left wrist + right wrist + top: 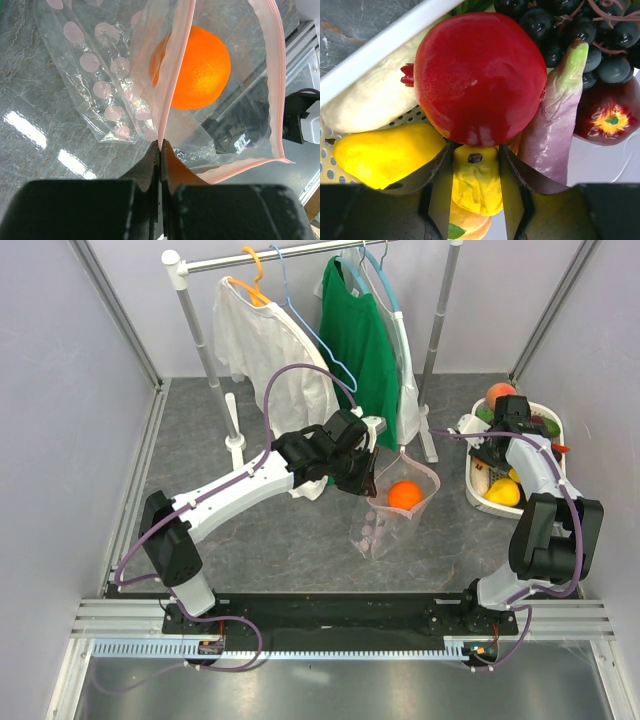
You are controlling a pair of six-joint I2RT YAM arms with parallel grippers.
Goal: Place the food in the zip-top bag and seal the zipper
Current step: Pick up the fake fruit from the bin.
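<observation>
Zip-top bag (398, 512): centre of the top view, mouth lifted and gaping, dotted lower end lying on the desk (270, 550). One orange (404, 495) sits inside it.

Zipper (173, 85): the near pink strip runs down to the bottom centre of the left wrist view. There the left hand (160, 145) is pinched tight on it, jaws together with only the strip between them.

Remaining food: in the white basket (487, 506) at the right edge of the top view, with the right hand (476, 150) down over it. In the right wrist view:
- A red pomegranate (480, 77) fills the centre.
- Dark grapes (570, 25) are at upper right.
- A purple aubergine (555, 135) is at right.

Right hand: half narrowed, one finger on either side of a bumpy yellow fruit (472, 180). Whether they press it, cannot tell.
</observation>
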